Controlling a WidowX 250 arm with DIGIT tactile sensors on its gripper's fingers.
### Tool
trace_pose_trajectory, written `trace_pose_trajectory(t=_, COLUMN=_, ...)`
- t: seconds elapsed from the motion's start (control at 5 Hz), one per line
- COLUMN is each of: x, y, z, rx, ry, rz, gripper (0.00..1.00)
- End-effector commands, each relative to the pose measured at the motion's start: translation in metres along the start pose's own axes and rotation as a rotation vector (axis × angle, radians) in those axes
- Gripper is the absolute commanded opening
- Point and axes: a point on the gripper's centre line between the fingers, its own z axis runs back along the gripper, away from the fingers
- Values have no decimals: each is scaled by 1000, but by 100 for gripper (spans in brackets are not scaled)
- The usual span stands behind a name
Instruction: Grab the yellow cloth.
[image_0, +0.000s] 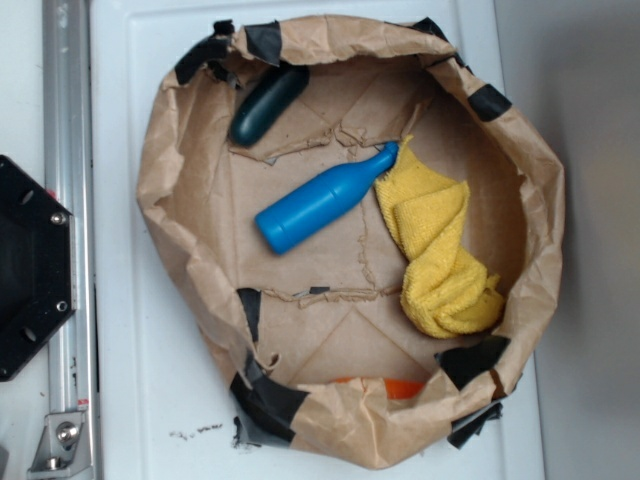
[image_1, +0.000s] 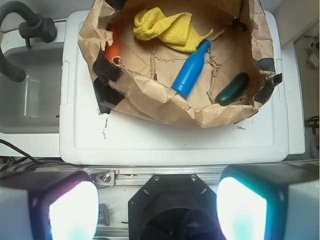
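From my remote station, the white surface (image_0: 130, 380) filled most of the exterior view, with a metal rail (image_0: 68, 200) and a black mount (image_0: 30, 265) along the left edge. On the surface sat a crumpled brown paper bag (image_0: 175, 180), its rim rolled down and patched with black tape (image_0: 265, 400), open to the camera.

Inside, the yellow cloth (image_0: 437, 250) lay bunched in folds at the right of the bag's floor, against the right wall. In the wrist view the cloth (image_1: 165, 27) appeared at upper centre of the frame. A blue bottle (image_0: 320, 200) lay on its side at the centre, its neck pointing to the upper right and touching the cloth's upper corner. A dark green item (image_0: 268, 103) rested at the upper left by the wall, well apart from the cloth. A small orange thing (image_0: 400, 387) peeked out at the bottom rim.

The end effector (image_1: 157, 210) showed at the bottom of the wrist view, its two fingers (image_1: 65, 210) spread wide with nothing between them, well apart from the bag.
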Motion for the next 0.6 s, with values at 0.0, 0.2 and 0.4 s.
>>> trace_pose_trajectory(t=0.0, x=0, y=0, z=0, rx=0, ry=0, rz=0, gripper=100)
trace_pose_trajectory(t=0.2, x=34, y=11, z=-22, rx=11, ry=-196, rz=206, gripper=100)
trace_pose_trajectory(t=0.4, x=69, y=21, z=-45, rx=-8, ry=-208, rz=276, gripper=100)
